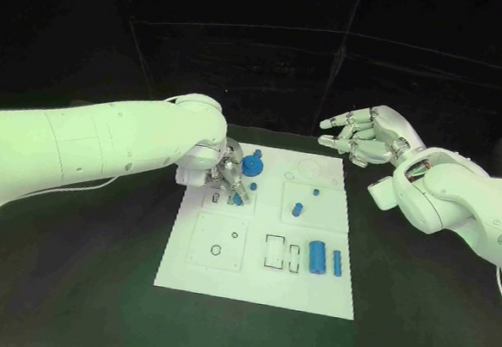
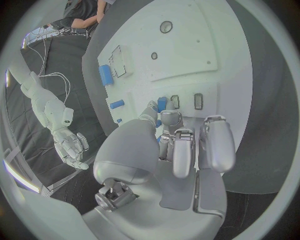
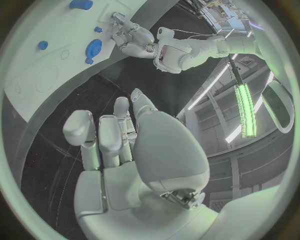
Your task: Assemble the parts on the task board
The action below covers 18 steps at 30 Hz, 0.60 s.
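Two blue cylinders [image 1: 326,258] lie on the task board's [image 1: 255,288] near half, left hand [image 1: 228,173] pinching a small blue part [image 1: 237,196] over its far-left section, right hand [image 1: 369,135] beyond its far-right corner, empty, fingers loosely curled, apart.

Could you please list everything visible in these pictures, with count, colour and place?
task board: one, white, middle of the black table.
round part: one, blue, far end of the board, beside the left robot hand.
small parts: a few, blue, far half of the board.
cylinder parts: two, blue, lying side by side on the near half, right side.
table: one, black, under the board.
left robot hand: silver, fingers on a small blue part at the board.
right robot hand: silver, raised off the board's far right corner, holding nothing.
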### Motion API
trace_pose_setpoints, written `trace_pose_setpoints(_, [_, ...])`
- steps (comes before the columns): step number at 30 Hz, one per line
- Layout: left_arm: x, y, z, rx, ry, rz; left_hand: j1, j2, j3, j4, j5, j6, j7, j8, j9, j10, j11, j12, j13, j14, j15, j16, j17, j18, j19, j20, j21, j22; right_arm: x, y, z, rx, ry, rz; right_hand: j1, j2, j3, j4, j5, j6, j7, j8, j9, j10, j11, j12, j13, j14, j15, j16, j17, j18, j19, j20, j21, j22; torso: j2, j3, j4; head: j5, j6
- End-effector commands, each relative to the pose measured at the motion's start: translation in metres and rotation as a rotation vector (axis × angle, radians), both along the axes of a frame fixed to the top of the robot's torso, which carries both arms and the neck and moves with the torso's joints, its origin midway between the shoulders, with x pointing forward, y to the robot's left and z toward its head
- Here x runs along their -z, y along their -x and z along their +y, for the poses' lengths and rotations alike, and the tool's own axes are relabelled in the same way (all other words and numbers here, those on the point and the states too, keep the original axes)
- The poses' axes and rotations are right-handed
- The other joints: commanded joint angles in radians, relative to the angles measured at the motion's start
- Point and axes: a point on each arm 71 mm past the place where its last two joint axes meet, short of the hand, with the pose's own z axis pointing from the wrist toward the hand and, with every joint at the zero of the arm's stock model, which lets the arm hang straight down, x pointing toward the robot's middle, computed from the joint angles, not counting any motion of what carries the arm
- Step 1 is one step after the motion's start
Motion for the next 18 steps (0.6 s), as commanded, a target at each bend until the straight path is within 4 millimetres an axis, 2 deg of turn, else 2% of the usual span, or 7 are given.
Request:
trace_pose_setpoints(1, [0.002, 0.001, 0.001, -0.014, 0.001, -0.015, 0.033, -0.004, 0.129, -0.086, 0.027, -0.004, 0.004, -0.003, 0.003, -0.002, -0.004, -0.014, -0.01, 0.105, -0.003, 0.006, 0.263, -0.009, 0.0, -0.004, 0.002, 0.0, -0.001, 0.0, 0.001, -0.01, 0.001, -0.001, -0.004, 0.005, -0.004, 0.0, 0.004, -0.002, 0.003, -0.004, -0.001, -0.008, -0.001, -0.005, -0.001, 0.003, -0.002, -0.007, -0.001, 0.014, -0.007, 0.001, -0.004, -0.001, 0.0, -0.0004, 0.0002, 0.0, -0.002])
trace_pose_setpoints(5, [0.001, 0.003, 0.002, -0.025, 0.017, -0.029, -0.04, -0.057, 0.332, -0.137, 0.031, -0.009, 0.008, 0.012, 0.015, 0.012, 0.003, -0.025, -0.022, 0.105, 0.011, 0.006, 0.263, -0.006, 0.0, -0.003, 0.002, 0.003, -0.001, -0.001, 0.002, -0.011, 0.001, -0.001, -0.004, 0.006, -0.004, 0.0, 0.004, -0.002, 0.003, -0.004, -0.001, -0.008, -0.001, -0.005, -0.002, 0.003, -0.002, -0.007, -0.002, 0.015, -0.007, 0.001, -0.004, -0.002, -0.001, -0.0003, 0.0007, -0.002, -0.004])
trace_pose_setpoints(7, [0.001, 0.004, 0.004, -0.032, 0.029, -0.039, -0.084, -0.088, 0.42, -0.151, 0.028, -0.011, 0.007, 0.021, 0.023, 0.019, 0.005, -0.022, -0.021, 0.105, 0.009, 0.006, 0.263, -0.006, 0.0, 0.0, 0.0, 0.003, -0.001, -0.001, 0.001, -0.01, 0.001, 0.0, -0.004, 0.006, -0.004, 0.0, 0.004, -0.002, 0.003, -0.004, -0.001, -0.008, -0.001, -0.005, -0.002, 0.003, -0.002, -0.007, -0.002, 0.015, -0.007, 0.001, -0.004, -0.002, -0.001, 0.0, 0.0012, -0.002, -0.004])
trace_pose_setpoints(8, [0.001, 0.004, 0.005, -0.035, 0.035, -0.044, -0.122, -0.112, 0.492, -0.16, 0.027, -0.013, 0.008, 0.031, 0.03, 0.025, 0.005, -0.019, -0.02, 0.105, 0.008, 0.006, 0.263, -0.007, 0.0, 0.002, 0.0, 0.004, -0.001, -0.001, 0.001, -0.009, 0.002, 0.0, -0.004, 0.006, -0.004, 0.0, 0.004, -0.002, 0.003, -0.004, -0.001, -0.008, -0.001, -0.005, -0.002, 0.003, -0.002, -0.007, -0.002, 0.015, -0.007, 0.001, -0.004, -0.002, 0.0, 0.0, 0.0012, -0.002, -0.005])
trace_pose_setpoints(10, [0.0, 0.006, 0.008, -0.044, 0.049, -0.055, -0.148, -0.128, 0.545, -0.166, 0.025, -0.013, 0.011, 0.042, 0.038, 0.03, 0.002, -0.015, -0.019, 0.105, 0.006, 0.006, 0.263, -0.007, 0.0, 0.003, 0.0, 0.004, -0.001, -0.001, 0.001, -0.008, 0.002, 0.0, -0.004, 0.006, -0.004, 0.0, 0.004, -0.002, 0.003, -0.004, -0.001, -0.008, -0.001, -0.005, -0.002, 0.003, -0.002, -0.007, -0.002, 0.015, -0.007, 0.001, -0.004, -0.002, 0.0, -0.0003, 0.0012, -0.003, -0.006])
trace_pose_setpoints(11, [0.0, 0.007, 0.009, -0.049, 0.056, -0.062, -0.183, -0.147, 0.61, -0.171, 0.023, -0.016, 0.008, 0.054, 0.048, 0.035, 0.002, -0.012, -0.018, 0.105, 0.006, 0.006, 0.263, -0.008, 0.001, 0.003, -0.001, 0.005, -0.001, -0.001, 0.001, -0.008, 0.002, 0.0, -0.004, 0.006, -0.004, 0.0, 0.004, -0.002, 0.003, -0.004, -0.001, -0.008, -0.001, -0.005, -0.002, 0.003, -0.002, -0.007, -0.002, 0.015, -0.007, 0.001, -0.004, -0.002, -0.001, -0.0003, 0.0016, -0.003, -0.006])
trace_pose_setpoints(18, [-0.001, 0.014, 0.019, -0.095, 0.108, -0.111, -0.207, -0.165, 0.657, -0.177, 0.021, -0.017, 0.007, 0.069, 0.059, 0.044, 0.003, -0.001, -0.01, 0.105, 0.002, 0.006, 0.263, -0.008, 0.002, 0.002, 0.0, 0.009, 0.0, -0.002, 0.0, -0.009, 0.004, 0.001, -0.003, 0.006, -0.004, 0.0, 0.006, -0.002, 0.003, -0.004, -0.001, -0.009, -0.001, -0.008, -0.004, 0.003, -0.002, -0.009, -0.003, 0.015, -0.009, 0.001, -0.007, -0.006, -0.001, 0.0007, 0.0024, -0.002, -0.006])
